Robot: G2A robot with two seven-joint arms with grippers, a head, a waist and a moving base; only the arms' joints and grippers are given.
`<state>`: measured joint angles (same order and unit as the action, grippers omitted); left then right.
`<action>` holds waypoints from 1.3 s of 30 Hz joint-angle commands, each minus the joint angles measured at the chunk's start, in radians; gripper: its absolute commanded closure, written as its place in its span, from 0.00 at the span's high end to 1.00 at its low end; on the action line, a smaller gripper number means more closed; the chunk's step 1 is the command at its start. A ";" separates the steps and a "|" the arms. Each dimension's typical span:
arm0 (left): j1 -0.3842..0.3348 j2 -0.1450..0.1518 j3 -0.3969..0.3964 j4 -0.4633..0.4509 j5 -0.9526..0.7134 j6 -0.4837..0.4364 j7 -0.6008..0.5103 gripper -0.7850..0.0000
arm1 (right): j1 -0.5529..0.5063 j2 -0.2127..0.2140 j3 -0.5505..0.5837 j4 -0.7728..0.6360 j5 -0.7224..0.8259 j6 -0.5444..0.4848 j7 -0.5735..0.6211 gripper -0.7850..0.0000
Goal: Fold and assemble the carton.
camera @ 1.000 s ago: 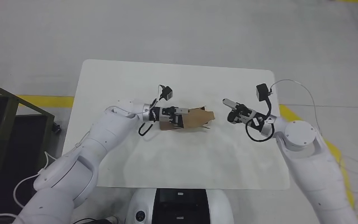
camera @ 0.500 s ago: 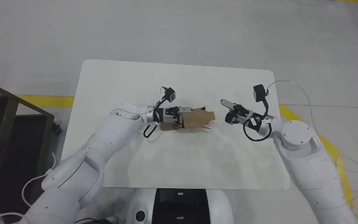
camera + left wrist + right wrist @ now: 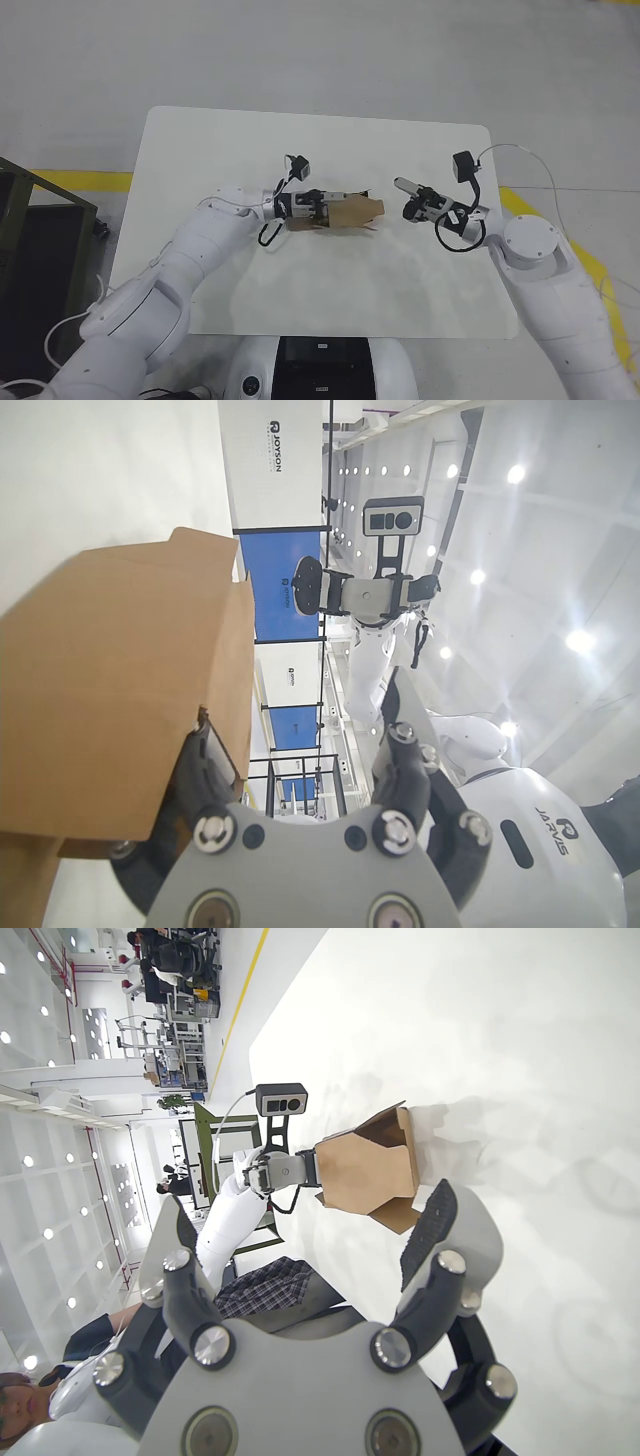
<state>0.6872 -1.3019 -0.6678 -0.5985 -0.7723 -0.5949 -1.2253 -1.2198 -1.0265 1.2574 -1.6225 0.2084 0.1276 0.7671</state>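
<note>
**Closing the carton flaps: brace one end, push from the other**

The carton (image 3: 350,212) is lying on its side around the middle of the table (image 3: 200,150). It's a brown sleeve that's already squared up, with loose flaps (image 3: 395,1220) at the end facing the right arm.

The left claw (image 3: 316,209) sits at the opposite end with its jaws spread. One finger (image 3: 202,750) is tucked against the cardboard wall and the other (image 3: 400,745) is out in free air, so it's bracing rather than pinching. The right claw (image 3: 406,198) is wide open too, holding nothing. It's aimed at the flap end, near but not touching.

My guess is the flaps get folded in next. Here's how I'd do it:

- Leave the left claw where it is as a backstop, because a light box like this will probably skate on that smooth table.
- Bring the right claw in square to the open end.
- Push one flap at a time with a single finger pad, close to the crease.
- Go gently, since a hollow sleeve can lean over and flatten if it's shoved off-axis.
</note>
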 commanded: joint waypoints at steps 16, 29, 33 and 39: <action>-0.006 -0.024 -0.023 0.028 0.008 0.002 -0.002 0.00 | 0.020 -0.002 -0.003 0.014 -0.004 0.005 0.020 1.00; 0.049 0.061 -0.204 -0.178 -0.062 0.050 -0.051 0.00 | 0.023 -0.004 0.009 -0.001 0.070 0.000 0.065 1.00; 0.110 0.103 -0.314 -0.299 -0.135 0.135 -0.135 0.00 | 0.034 -0.009 0.001 0.030 0.137 -0.011 0.096 1.00; 0.181 0.144 -0.450 -0.432 -0.172 0.295 -0.296 0.00 | 0.065 -0.019 -0.030 0.087 0.239 -0.042 0.181 0.97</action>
<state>0.8559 -1.1633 -1.0943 -1.0069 -0.9375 -0.3353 -1.4870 -1.1597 -1.0439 1.2335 -1.5437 0.4331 0.0906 0.9351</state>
